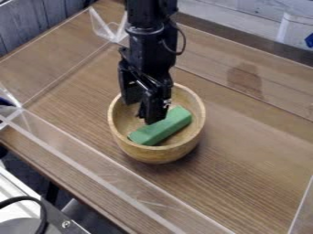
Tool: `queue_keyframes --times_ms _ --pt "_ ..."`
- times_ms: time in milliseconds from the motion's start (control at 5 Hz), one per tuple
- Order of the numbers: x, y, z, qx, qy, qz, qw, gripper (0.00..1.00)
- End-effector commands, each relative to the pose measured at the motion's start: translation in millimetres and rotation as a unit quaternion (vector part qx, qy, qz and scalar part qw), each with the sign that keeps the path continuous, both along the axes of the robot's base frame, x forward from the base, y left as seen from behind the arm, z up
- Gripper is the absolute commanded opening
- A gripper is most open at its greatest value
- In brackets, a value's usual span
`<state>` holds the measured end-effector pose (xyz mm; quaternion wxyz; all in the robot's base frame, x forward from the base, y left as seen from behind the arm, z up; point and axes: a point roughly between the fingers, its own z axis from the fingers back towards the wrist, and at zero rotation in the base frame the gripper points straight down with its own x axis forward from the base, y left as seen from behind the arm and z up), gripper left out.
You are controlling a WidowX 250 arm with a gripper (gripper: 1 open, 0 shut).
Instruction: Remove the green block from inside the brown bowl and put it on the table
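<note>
The green block lies slanted inside the brown bowl, which sits on the table near the middle. My gripper points straight down into the bowl, its black fingers open just above the block's upper left part. Nothing is held between the fingers. The arm hides the bowl's far rim and part of the block.
Low clear acrylic walls edge the tabletop on the front and left sides. A cable hangs beside the arm on the right.
</note>
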<state>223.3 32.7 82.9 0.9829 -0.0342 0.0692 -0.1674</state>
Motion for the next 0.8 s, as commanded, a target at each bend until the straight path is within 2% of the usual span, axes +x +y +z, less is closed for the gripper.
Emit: queue_keyframes --times_ms 0,400,600 --pt "9.1 5.2 0.9 -0.004 -0.029 -0.002 0.9996 1.00" --pt "15.3 9.4 -22.7 -0.004 0.010 -0.009 0.9999 1.00" --pt "18.3 8.4 -32.2 0.013 0.012 -0.014 0.9998 1.00"
